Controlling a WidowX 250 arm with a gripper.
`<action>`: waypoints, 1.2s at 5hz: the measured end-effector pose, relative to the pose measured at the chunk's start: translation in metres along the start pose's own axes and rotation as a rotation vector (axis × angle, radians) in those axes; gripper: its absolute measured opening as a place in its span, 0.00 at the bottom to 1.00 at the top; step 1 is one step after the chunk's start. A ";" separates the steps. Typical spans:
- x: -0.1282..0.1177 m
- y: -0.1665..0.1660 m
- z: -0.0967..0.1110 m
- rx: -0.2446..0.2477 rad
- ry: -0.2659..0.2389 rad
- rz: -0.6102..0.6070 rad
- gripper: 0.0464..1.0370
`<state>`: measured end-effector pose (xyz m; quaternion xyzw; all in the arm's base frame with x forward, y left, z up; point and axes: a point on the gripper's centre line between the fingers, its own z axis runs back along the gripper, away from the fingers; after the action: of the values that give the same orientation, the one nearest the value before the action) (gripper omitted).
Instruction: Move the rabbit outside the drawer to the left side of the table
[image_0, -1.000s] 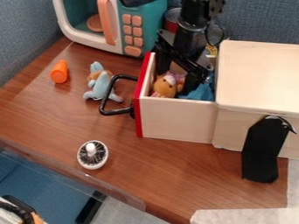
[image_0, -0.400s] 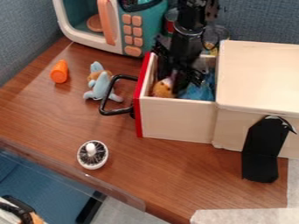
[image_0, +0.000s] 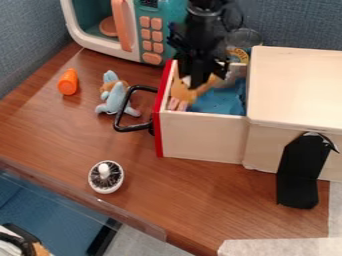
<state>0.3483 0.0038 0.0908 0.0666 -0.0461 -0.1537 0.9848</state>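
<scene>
The black gripper hangs over the left part of the open drawer, shut on an orange plush toy. The toy's pinkish legs dangle down just inside the red front panel, and part of it shows to the right of the gripper. Outside the drawer, a light blue plush toy with a brown patch lies on the table, left of the black handle. Which plush is the rabbit I cannot tell.
Blue cloth-like stuff lies in the drawer. An orange bottle is at the upper left, a white round brush nearer the front edge. A toy microwave stands behind; the black drawer handle juts out leftward.
The gripper has moved slightly left and up. The orange toy has risen and turned with it, its legs now hanging, and more of the blue stuff shows.
</scene>
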 end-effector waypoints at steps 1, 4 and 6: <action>-0.007 0.017 0.033 0.008 -0.068 0.020 0.12; -0.124 0.110 0.019 0.048 -0.071 0.329 0.11; -0.154 0.138 -0.057 0.046 0.030 0.326 0.11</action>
<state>0.2497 0.1882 0.0443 0.0832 -0.0451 0.0103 0.9955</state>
